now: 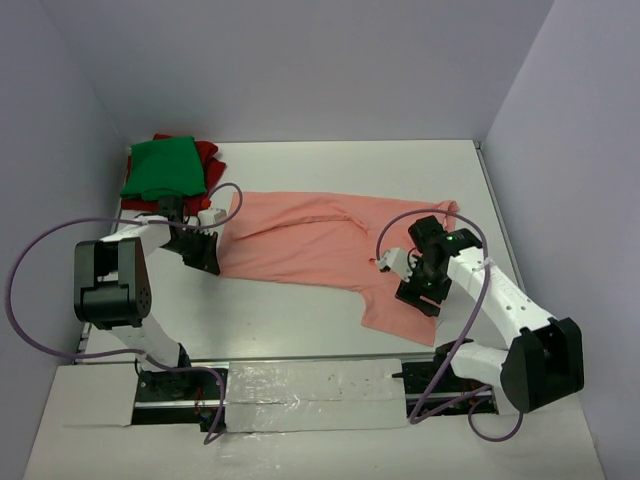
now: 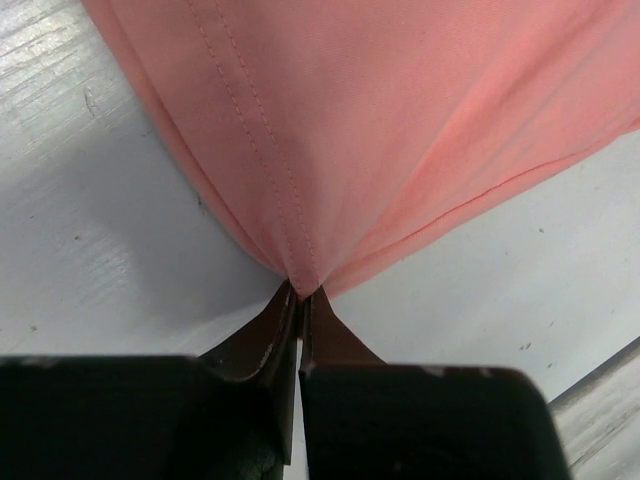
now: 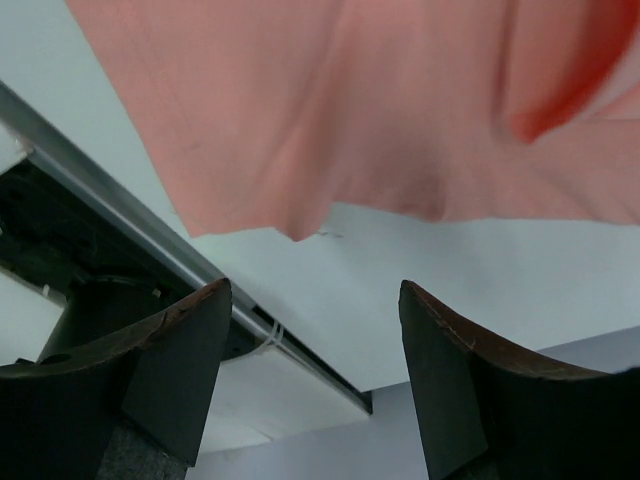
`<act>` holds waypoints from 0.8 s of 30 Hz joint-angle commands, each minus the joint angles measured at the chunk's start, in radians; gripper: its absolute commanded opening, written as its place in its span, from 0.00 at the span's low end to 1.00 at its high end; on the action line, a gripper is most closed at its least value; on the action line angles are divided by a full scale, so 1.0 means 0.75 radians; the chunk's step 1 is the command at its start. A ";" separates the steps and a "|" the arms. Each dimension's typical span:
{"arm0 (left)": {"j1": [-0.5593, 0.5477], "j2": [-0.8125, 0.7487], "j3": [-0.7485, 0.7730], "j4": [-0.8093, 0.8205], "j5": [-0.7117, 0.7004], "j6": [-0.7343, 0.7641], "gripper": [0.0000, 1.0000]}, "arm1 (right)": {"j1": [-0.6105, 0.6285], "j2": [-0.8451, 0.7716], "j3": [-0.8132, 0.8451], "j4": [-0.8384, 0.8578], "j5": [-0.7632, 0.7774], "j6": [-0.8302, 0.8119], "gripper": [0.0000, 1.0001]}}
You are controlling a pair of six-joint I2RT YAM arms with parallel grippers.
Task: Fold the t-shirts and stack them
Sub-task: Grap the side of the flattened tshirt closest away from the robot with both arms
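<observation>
To the far left of the salmon-pink t-shirt (image 1: 310, 235), the green t-shirt (image 1: 160, 168) is lying folded on top of the dark red t-shirt (image 1: 207, 152), both at the back corner of the worktop (image 1: 300, 325).

The salmon-pink t-shirt is lying spread out with its long axis running left to right across the worktop. Its right end is bending down toward the arms' side.

At this shirt's left edge, the left tool (image 1: 210, 258) is pinching the cloth. The left wrist view is showing what the top view is not: the left tool (image 2: 298, 292) has its fingers pressed together on a gathered point of the fabric, a double-stitched seam is running up from the grip, and folds are fanning away from it.

Over the shirt's right end, the right tool (image 1: 420, 298) is hanging with its fingers spread apart and nothing between them. Only the right wrist view is showing the right tool (image 3: 315, 290) standing off the cloth, with the shirt's loose edge lying beyond the fingertips and the worktop's metal rail running behind it.
</observation>
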 commanded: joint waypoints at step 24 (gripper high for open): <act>0.009 -0.057 0.010 0.000 0.026 0.019 0.05 | -0.041 0.255 -0.084 -0.028 -0.238 -0.115 1.00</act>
